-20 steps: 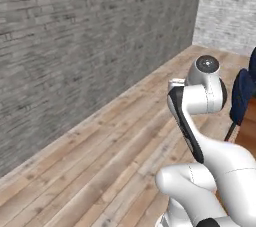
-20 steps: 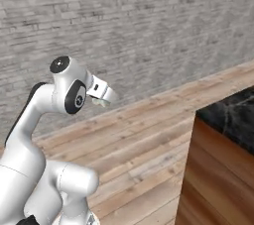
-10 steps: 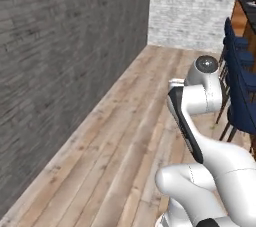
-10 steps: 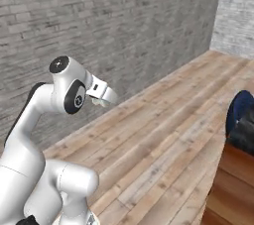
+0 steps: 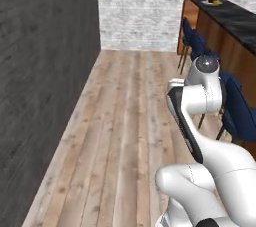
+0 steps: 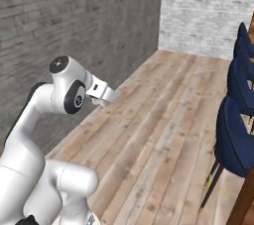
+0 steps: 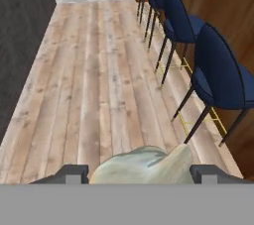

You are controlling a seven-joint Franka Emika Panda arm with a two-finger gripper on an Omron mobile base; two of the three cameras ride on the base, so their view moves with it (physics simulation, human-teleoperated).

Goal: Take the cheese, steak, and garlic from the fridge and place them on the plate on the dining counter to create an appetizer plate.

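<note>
In the hand view a pale cream bulb, the garlic [image 7: 144, 163], sits between the two dark fingertips [image 7: 72, 173] of my gripper [image 7: 140, 175], which is shut on it. From the right base view the gripper [image 6: 101, 98] is held out at chest height in front of the folded arm, over the wood floor. The dining counter [image 5: 234, 20], black-topped with a brown wood front, runs along the right. At its far end lies the white plate [image 5: 212, 2], with small yellow and dark bits on it, too small to name. The fridge is out of view.
Navy stools [image 5: 239, 108] [image 6: 239, 135] [image 7: 218, 75] line the counter's wood front [image 7: 218, 1] on the right. A dark grey brick wall [image 5: 45, 71] runs along the left and a pale brick wall [image 5: 140, 6] closes the far end. A wood floor lane [image 7: 99, 80] lies between.
The whole picture has swung: the base has turned away from the grey brick wall, so the views now look down the floor along the counter and stools. The arm's pose is unchanged.
</note>
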